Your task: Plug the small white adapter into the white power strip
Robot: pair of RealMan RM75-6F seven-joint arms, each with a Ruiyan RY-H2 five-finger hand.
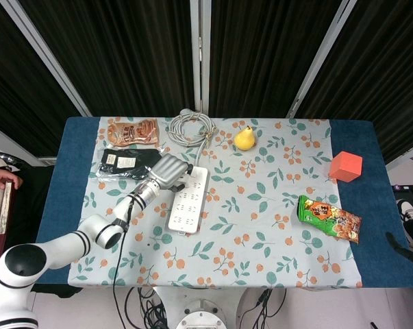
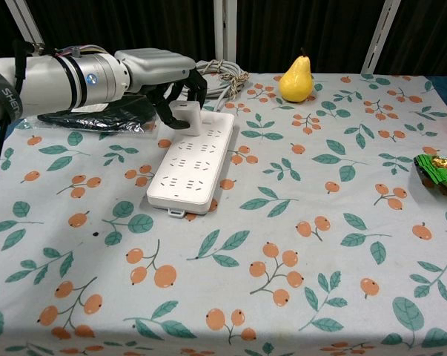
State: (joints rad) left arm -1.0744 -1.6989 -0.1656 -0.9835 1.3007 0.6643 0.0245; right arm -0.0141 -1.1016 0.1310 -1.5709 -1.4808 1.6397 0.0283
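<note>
The left robot hand (image 2: pixel 167 78) reaches in from the counter's left side and holds the small white adapter (image 2: pixel 187 116) between its dark fingers (image 2: pixel 196 83), curled around the adapter's top. The adapter sits upright on the far end of the white power strip (image 2: pixel 194 160), touching its socket face; whether the prongs are fully seated cannot be told. In the head view the same left robot hand (image 1: pixel 168 171) covers the strip's far left corner, and the power strip (image 1: pixel 188 199) lies lengthwise toward the middle of the counter (image 1: pixel 76 144), slightly left of centre. Its coiled grey cable (image 1: pixel 190 128) rests near the far edge. A yellow pear (image 2: pixel 296 78) stands upright by the far edge, right of the cable. A black packet (image 1: pixel 127 162) lies near the left edge with a brown snack bag (image 1: pixel 132 131) beyond it at the far left corner. An orange cube (image 1: pixel 346 166) sits near the right edge, and a green snack packet (image 1: pixel 329 218) lies nearer the front on that side. The right robot hand appears partly at the head view's right edge.
</note>
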